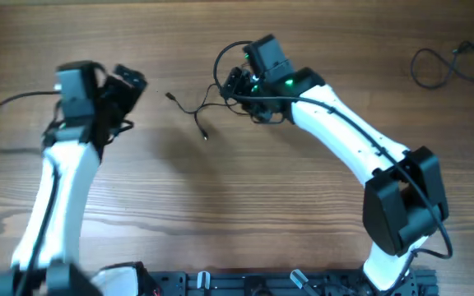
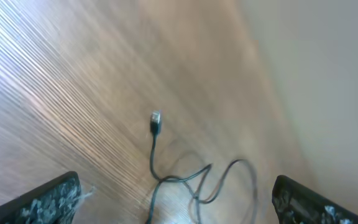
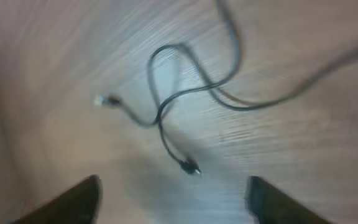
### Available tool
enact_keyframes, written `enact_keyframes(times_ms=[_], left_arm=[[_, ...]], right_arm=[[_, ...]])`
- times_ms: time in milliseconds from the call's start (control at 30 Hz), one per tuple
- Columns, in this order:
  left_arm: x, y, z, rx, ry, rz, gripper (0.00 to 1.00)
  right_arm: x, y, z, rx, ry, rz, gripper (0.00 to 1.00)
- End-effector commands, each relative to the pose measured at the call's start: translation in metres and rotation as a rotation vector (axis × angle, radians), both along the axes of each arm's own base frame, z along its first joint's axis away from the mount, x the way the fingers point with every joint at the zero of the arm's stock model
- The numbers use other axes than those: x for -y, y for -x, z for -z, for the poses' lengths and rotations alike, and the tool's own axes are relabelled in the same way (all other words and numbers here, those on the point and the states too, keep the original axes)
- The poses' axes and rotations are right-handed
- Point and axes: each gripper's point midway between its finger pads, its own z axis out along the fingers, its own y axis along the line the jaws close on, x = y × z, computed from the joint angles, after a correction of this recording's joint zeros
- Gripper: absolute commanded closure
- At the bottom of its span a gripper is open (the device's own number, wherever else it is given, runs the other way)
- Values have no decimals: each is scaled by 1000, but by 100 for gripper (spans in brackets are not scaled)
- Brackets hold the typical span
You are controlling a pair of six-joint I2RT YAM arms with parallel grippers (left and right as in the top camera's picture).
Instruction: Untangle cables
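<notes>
The cables (image 1: 197,110) are thin black wires lying loosely crossed on the wooden table between my two grippers, with one plug end (image 1: 171,97) pointing left and another (image 1: 205,136) pointing toward the front. My left gripper (image 1: 130,82) is open and empty, left of the wires. In the left wrist view the jaws (image 2: 176,190) frame the wire loops (image 2: 197,180), with a plug (image 2: 156,121) beyond. My right gripper (image 1: 234,84) is open, above the right end of the wires. In the right wrist view the jaws (image 3: 173,186) hang over the wires (image 3: 166,99), holding nothing.
Another thin black cable (image 1: 449,62) lies coiled at the far right back of the table. A thick arm cable (image 1: 6,111) loops out left of the left arm. The arm bases stand at the front edge.
</notes>
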Motion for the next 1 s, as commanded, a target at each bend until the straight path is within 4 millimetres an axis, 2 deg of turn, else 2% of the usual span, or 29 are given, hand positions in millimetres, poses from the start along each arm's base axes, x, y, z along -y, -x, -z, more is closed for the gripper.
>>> enact_keyframes(times_ms=[0, 100, 167, 233, 367, 433, 533, 700, 800, 967], left_arm=[[-24, 22, -45, 89, -118, -78, 0], [-38, 41, -68, 126, -185, -154, 0], [-42, 52, -82, 153, -206, -179, 0], [-41, 60, -87, 160, -206, -180, 0], [-40, 68, -79, 114, -204, -176, 0], [-40, 72, -73, 87, -203, -173, 0], [-39, 76, -69, 63, -202, -170, 0], [-33, 75, -68, 63, -176, -143, 0], [-33, 75, -68, 62, -176, -143, 0], [-33, 76, -67, 59, -173, -145, 0]], right_arm=[[13, -9, 33, -89, 34, 289, 18], [19, -7, 44, -131, 78, 310, 16], [24, -8, 49, -146, 117, 334, 21], [20, -20, 51, -142, 136, 339, 22], [12, -35, 65, -160, 159, 342, 22], [14, -41, 78, -191, 206, 354, 23], [19, -43, 83, -205, 236, 389, 23], [24, -39, 108, -251, 262, 438, 16], [23, -33, 124, -291, 272, 430, 14], [35, -17, 150, -357, 359, 423, 14]])
